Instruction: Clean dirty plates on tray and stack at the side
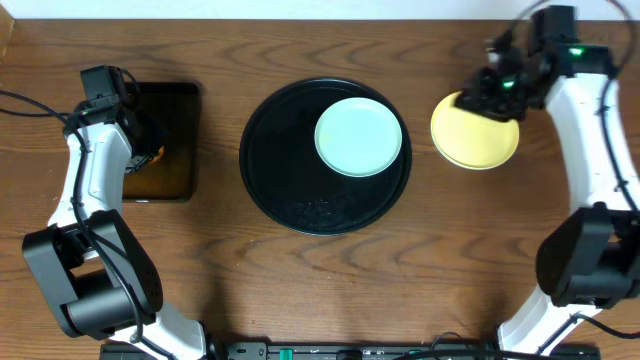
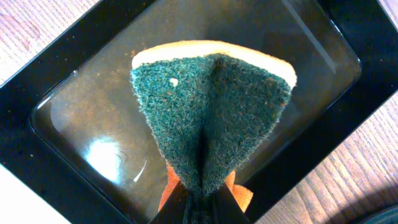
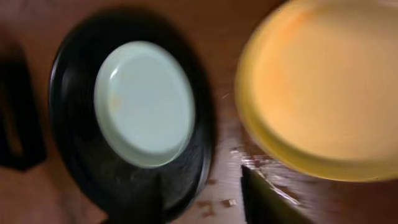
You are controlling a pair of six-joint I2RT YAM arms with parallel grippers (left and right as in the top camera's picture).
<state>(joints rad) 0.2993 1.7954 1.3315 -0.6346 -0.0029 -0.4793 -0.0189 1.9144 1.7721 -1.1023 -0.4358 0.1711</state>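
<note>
my left pincer (image 2: 200,202) is clamped tight on the sponge (image 2: 211,118). it's folded in two, green scrub side out, and hangs over the small rectangular tray (image 2: 329,56) on the left side of the table (image 1: 450,250). my right pincer (image 1: 490,90) sits over the far-left edge of the yellow plate (image 1: 480,140), which lies on bare table just right of the round tray (image 1: 290,170). its wrist view is smeared, so i can't tell how wide the jaws are or whether they have the rim. the mint plate (image 1: 358,137) lies flat on the round tray, off-centre toward the upper right. there's a faint orangey speck near its left side, too blurry to be sure. i can't spot a third plate.

risks as i judge them:
- if a finger is hooked on the yellow rim when i lift away, the plate tips or skids across the wood.
- the sponge is held only by its narrow end, so pressing down hard could make it unfold or slip out.
- the small tray looks glossy, maybe wet, so carrying the sponge across could drip on the table.
- the mint plate is unheld near the low rim, so a scrub stroke could shove it against the rim or over it.
- both arms heading for that plate at once could bump.
</note>
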